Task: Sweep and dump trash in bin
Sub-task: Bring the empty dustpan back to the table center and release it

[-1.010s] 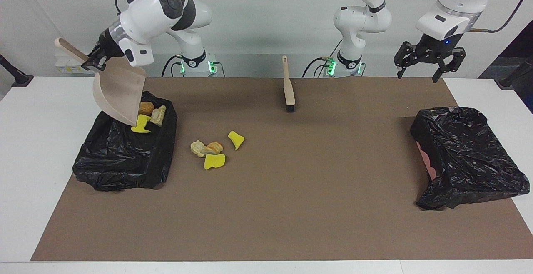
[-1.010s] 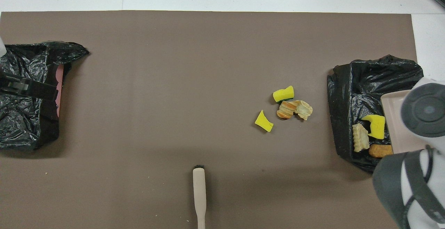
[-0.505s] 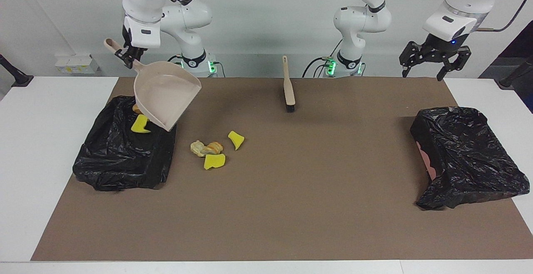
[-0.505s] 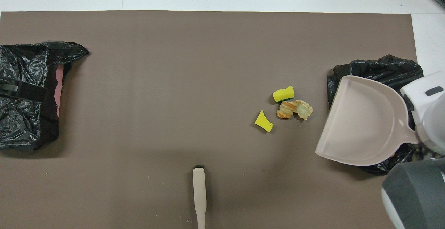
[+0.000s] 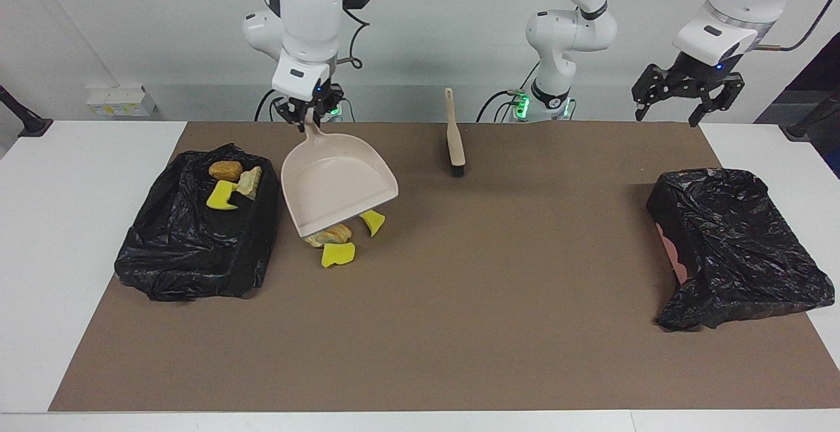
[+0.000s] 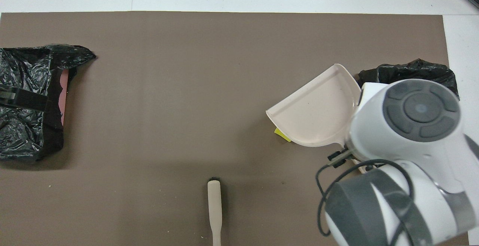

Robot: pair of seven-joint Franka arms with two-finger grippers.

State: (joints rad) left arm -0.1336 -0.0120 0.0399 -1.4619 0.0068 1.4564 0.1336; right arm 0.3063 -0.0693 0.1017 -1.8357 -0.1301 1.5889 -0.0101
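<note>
Three scraps are lying in the black-bagged bin (image 5: pixel 197 235); four scraps (image 5: pixel 338 241) are waiting on the table. The right gripper (image 5: pixel 307 113), fingers closed on the beige plastic dustpan (image 5: pixel 335 186), is holding it over them; the left gripper (image 5: pixel 686 94) is waiting, fingers open

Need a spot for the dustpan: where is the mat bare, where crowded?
Bare: the mat between the brush and the empty bag. Crowded: between the filled bag and the dustpan, held over loose scraps by the right gripper.

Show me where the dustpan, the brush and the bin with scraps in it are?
dustpan (image 5: pixel 335 186): facing view, on the bare inside of its scoop.
brush (image 5: pixel 454 136): facing view, on its pale handle, above the black bristles.
bin with scraps (image 5: pixel 190 255): facing view, on the black bag lining its wall.
</note>
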